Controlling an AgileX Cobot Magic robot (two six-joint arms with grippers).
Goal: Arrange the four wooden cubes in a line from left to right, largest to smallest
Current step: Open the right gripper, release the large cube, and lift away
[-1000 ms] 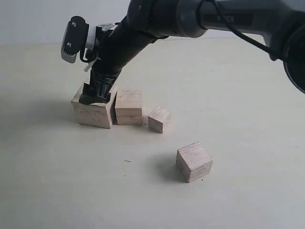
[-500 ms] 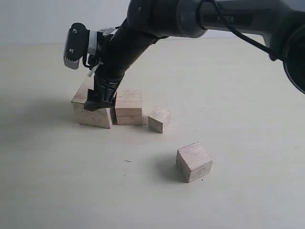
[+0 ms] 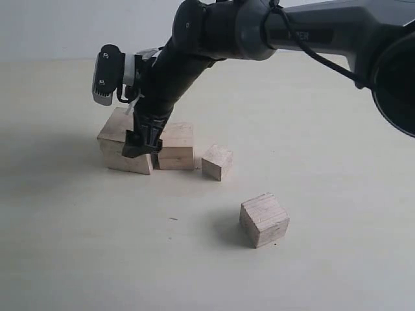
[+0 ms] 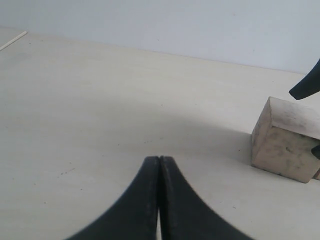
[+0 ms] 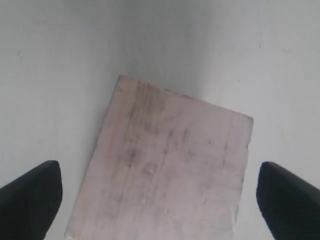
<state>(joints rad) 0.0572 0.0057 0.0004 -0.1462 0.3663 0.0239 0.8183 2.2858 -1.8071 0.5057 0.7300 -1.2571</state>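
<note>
Four wooden cubes lie on the pale table. The largest cube (image 3: 117, 153) is at the left, and the second cube (image 3: 176, 146) touches its right side. The smallest cube (image 3: 216, 162) lies a little further right. A mid-sized cube (image 3: 264, 219) sits apart nearer the front. My right gripper (image 3: 141, 141) reaches across and hangs open over the largest cube (image 5: 165, 165), a fingertip on either side with gaps. My left gripper (image 4: 159, 160) is shut and empty, well above bare table, with the largest cube (image 4: 282, 142) ahead of it.
The dark right arm (image 3: 259, 29) slants down from the upper right across the back of the table. A tip of the right gripper's finger (image 4: 306, 85) shows above the cube in the left wrist view. Bare table lies left of and in front of the row.
The right gripper has shifted a little to the right and toward the front over the largest cube, still open. The cubes have not moved.
</note>
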